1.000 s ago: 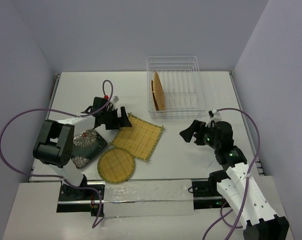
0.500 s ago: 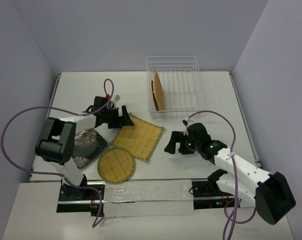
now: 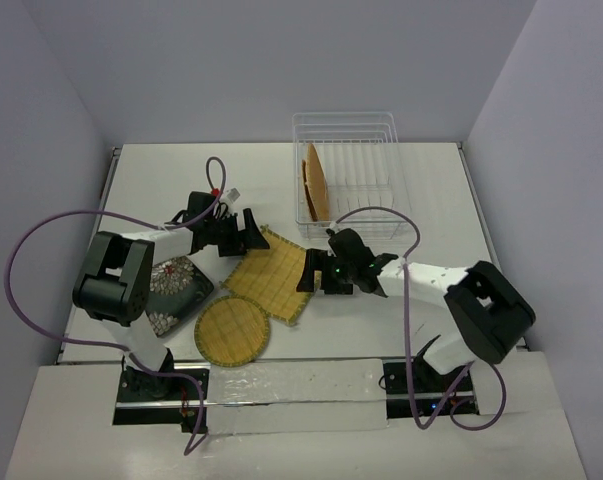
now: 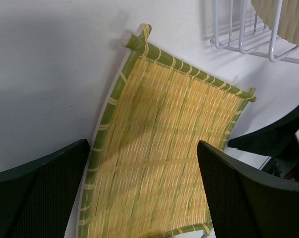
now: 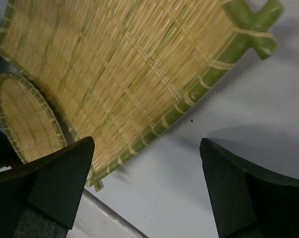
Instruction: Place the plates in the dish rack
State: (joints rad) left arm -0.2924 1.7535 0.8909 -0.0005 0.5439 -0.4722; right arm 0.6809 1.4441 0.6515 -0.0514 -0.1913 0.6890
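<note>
The yellow square plate (image 3: 269, 275) lies on the table, and it also shows in the left wrist view (image 4: 164, 129) and the right wrist view (image 5: 114, 64). My left gripper (image 3: 251, 232) is open over its far left corner, jaws astride the plate (image 4: 142, 148). My right gripper (image 3: 311, 278) is open at its right edge, over bare table beside the rim (image 5: 147, 144). The yellow round plate (image 3: 232, 330) and the black floral plate (image 3: 176, 290) lie near the left arm. An orange woven plate (image 3: 315, 182) stands upright in the dish rack (image 3: 401, 215).
The rack's wire corner (image 4: 248, 34) is close beyond the square plate. The round plate (image 5: 25, 119) touches the square plate's near-left edge. A purple cable (image 3: 381, 215) loops from the right arm in front of the rack. The table's front edge strip (image 5: 119, 223) is near.
My right arm has swung left across the table, from the right side to the square plate's right edge. My left gripper has edged slightly right over the plate's corner.
</note>
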